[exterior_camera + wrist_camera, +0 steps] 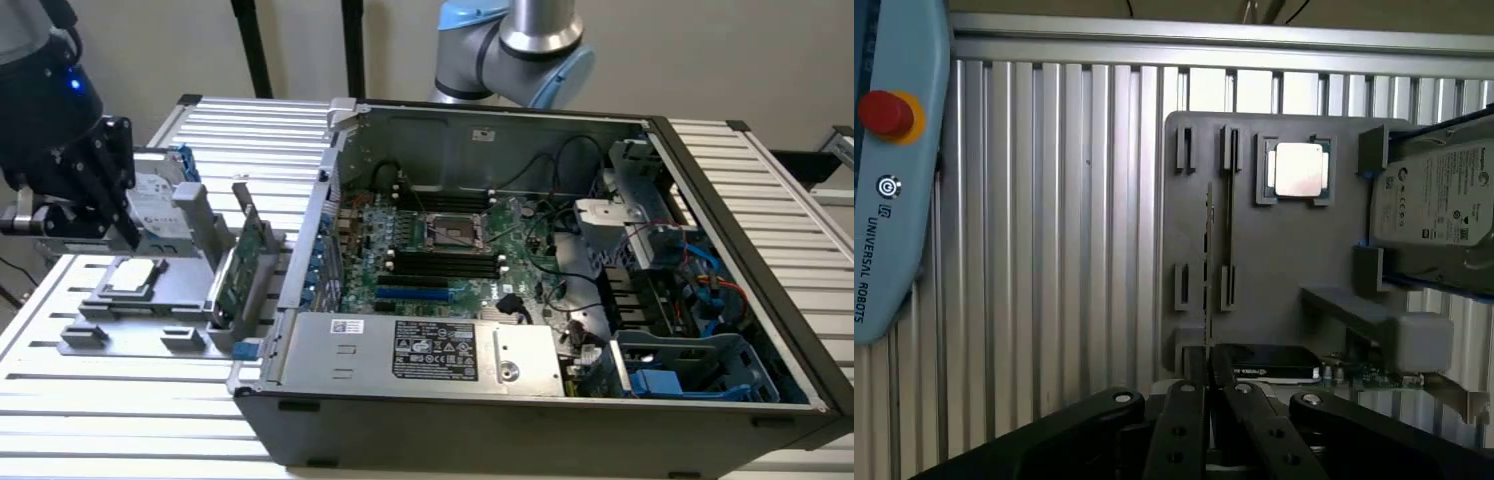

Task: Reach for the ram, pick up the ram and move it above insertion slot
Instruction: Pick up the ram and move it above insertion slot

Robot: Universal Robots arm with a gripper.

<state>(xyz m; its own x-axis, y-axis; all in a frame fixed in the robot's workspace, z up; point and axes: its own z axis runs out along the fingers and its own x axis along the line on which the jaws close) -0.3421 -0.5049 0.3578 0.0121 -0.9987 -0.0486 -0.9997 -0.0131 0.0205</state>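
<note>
Ribbed aluminium slatted surface (120, 400) carries an open dark-grey computer case (534, 330) and, just beside it at the exterior view's left, a flat grey plastic fixture tray (134, 310). A teach pendant (889, 170) rests on the slats.

An open computer case (534, 300) lies on the slatted metal table (120, 400). Beside it, a grey fixture tray (1274, 290) carries a processor chip (1300, 168), a hard drive (1439, 205) and an upright expansion card (238, 270).
</note>
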